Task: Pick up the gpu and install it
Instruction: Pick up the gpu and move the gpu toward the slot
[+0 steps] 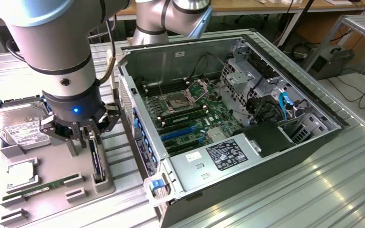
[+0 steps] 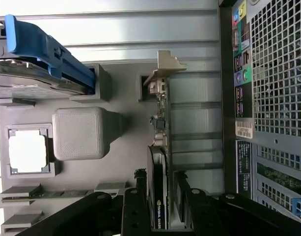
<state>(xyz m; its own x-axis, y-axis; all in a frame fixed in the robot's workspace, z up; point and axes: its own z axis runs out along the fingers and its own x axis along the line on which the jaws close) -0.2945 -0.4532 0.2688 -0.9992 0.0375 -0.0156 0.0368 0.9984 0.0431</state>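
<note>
**A:** What sits at the exterior view's left?

**B:** One matte grey holder (image 1: 55,164) with blocky pockets. It carries one silver boxy hard drive (image 1: 14,124), one square processor chip (image 1: 21,173), one narrow green memory stick (image 1: 43,185) and one gpu (image 1: 97,164).

**A:** How does the gpu sit?

**B:** It stands on its long edge in the holder's slot nearest the case. It is thin, flat and black, with its silver bracket (image 2: 166,66) at the end away from the claw.

**A:** And the claw?

**B:** One gripper (image 1: 86,138), its two black fingers (image 2: 134,206) spread, one on each side of the card. A sliver of gap shows beside one finger.

**A:** Further right?

**B:** One open metal computer case (image 1: 258,190), just beside the holder. Its green motherboard (image 1: 189,116) lies bare, with open room above the blue slots.
</note>
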